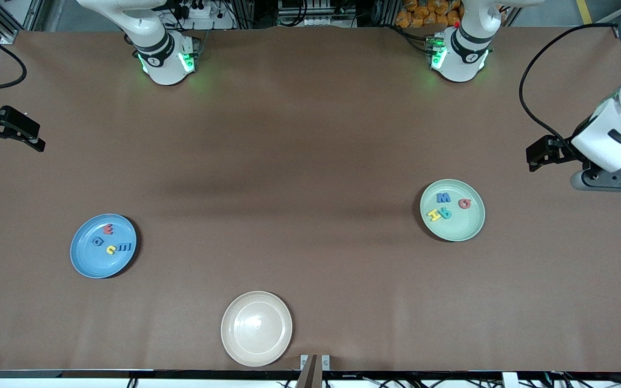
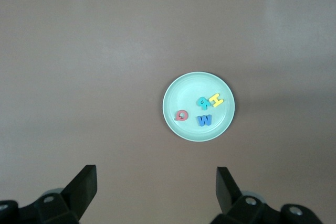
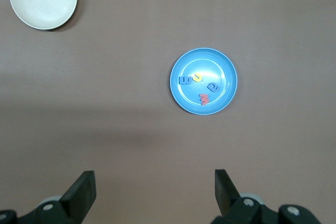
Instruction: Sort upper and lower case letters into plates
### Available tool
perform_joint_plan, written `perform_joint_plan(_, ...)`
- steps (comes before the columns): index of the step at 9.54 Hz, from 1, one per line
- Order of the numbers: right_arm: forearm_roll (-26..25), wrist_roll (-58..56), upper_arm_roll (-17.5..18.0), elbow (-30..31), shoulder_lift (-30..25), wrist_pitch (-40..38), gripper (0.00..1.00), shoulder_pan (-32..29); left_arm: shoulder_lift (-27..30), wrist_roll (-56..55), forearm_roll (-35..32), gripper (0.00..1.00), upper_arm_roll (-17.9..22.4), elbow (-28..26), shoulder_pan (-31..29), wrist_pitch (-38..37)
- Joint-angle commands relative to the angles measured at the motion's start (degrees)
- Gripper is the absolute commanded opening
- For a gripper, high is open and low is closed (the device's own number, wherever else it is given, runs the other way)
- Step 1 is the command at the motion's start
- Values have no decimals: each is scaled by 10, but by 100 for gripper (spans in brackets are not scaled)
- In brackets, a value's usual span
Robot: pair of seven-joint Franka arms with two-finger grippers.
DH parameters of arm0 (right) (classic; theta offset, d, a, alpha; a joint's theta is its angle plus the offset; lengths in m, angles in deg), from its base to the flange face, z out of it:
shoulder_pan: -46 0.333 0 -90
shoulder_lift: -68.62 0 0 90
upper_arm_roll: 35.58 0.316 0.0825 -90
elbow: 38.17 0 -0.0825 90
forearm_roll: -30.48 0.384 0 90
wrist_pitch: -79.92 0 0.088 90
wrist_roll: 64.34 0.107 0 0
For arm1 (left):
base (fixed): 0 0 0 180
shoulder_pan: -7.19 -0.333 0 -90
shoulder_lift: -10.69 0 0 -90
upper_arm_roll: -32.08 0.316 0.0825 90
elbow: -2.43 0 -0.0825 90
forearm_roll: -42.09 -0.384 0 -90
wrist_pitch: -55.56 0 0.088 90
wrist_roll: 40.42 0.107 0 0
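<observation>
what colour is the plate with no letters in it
Cream-beige. The empty plate lies nearest the front camera; the front view shows it best.

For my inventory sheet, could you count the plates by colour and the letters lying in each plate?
Sky blue plate: 1, with 4 letters
Mint green plate: 1, with 4 letters
Cream plate: 1, with 0 letters
Total: 3 plates, 8 letters

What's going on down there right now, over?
Left gripper open, empty, moving at its table end; right gripper open, empty, parked at its own. Four letters in blue plate, four in green plate. Cream plate bare. Nothing in the way.
</observation>
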Motion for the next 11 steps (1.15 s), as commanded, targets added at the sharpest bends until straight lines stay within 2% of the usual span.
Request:
perform_joint_plan(1,4,-4,-8,-12,4,-10,100,7,74,20,14,100,13,-98,3,0)
perform_joint_plan(4,4,-3,-8,-12,4,-10,100,7,86,29,50,100,11,-129,3,24)
perform_joint_plan(6,4,-3,-8,-12,4,-11,100,7,90,35,52,100,-2,-129,-17,23)
perform_joint_plan(11,4,-4,-8,-14,4,-11,100,7,99,33,52,100,-2,-119,-18,22)
